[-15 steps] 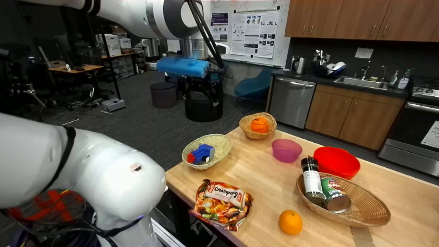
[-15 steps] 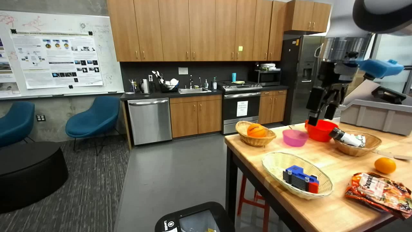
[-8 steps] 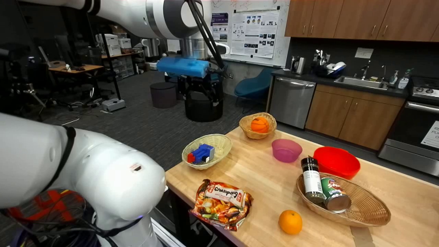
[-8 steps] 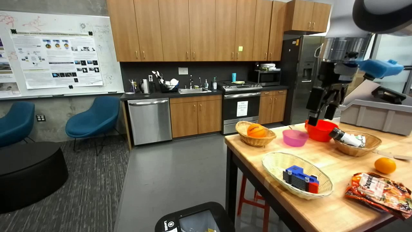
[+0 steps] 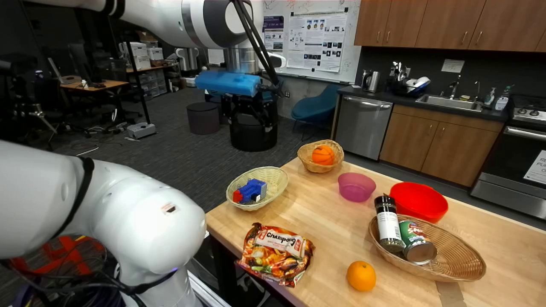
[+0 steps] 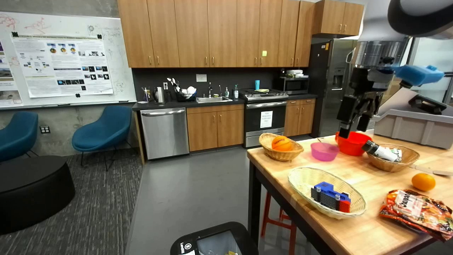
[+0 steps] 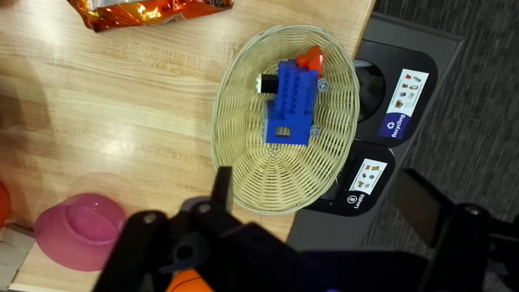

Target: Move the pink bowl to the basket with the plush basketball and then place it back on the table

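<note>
One pink bowl [image 6: 324, 152], upright on the tabletop [image 5: 318, 213]; your fingers [image 7: 423, 205], spread wide and empty, should straddle just one side, clear of the red bowl [image 5: 419, 202].

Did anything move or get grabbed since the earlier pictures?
Nope, nothing visibly changed: nothing moved, nothing was grabbed or let go. The open gripper stayed put, the pink bowl stayed on the table, and the plush basketball stayed in its basket.

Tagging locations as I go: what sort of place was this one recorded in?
Most likely a shared kitchen area in a lab or office: there is a built-in sink and a dishwasher, while a research-style poster hangs on a whiteboard.
</note>
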`<state>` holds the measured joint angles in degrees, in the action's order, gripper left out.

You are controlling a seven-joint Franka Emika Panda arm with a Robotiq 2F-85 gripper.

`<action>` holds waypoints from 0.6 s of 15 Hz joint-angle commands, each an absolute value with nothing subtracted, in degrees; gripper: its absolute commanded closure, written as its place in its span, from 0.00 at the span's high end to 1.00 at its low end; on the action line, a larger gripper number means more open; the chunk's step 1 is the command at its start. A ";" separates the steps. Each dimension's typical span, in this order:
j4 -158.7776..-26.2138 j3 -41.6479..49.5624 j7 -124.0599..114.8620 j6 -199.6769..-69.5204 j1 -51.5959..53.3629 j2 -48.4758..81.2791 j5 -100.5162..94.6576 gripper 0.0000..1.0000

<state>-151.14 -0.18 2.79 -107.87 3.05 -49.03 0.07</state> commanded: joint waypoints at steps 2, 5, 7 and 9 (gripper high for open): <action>-150.27 0.39 4.09 -108.07 1.70 -47.63 -2.26 1.00; -148.68 1.08 4.73 -108.85 0.85 -44.98 -4.51 1.00; -146.65 1.36 4.96 -110.21 0.44 -42.14 -5.96 1.00; -143.48 1.88 5.31 -112.36 0.02 -37.90 -7.10 1.00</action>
<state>-148.95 1.36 3.90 -110.42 0.94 -45.01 -5.56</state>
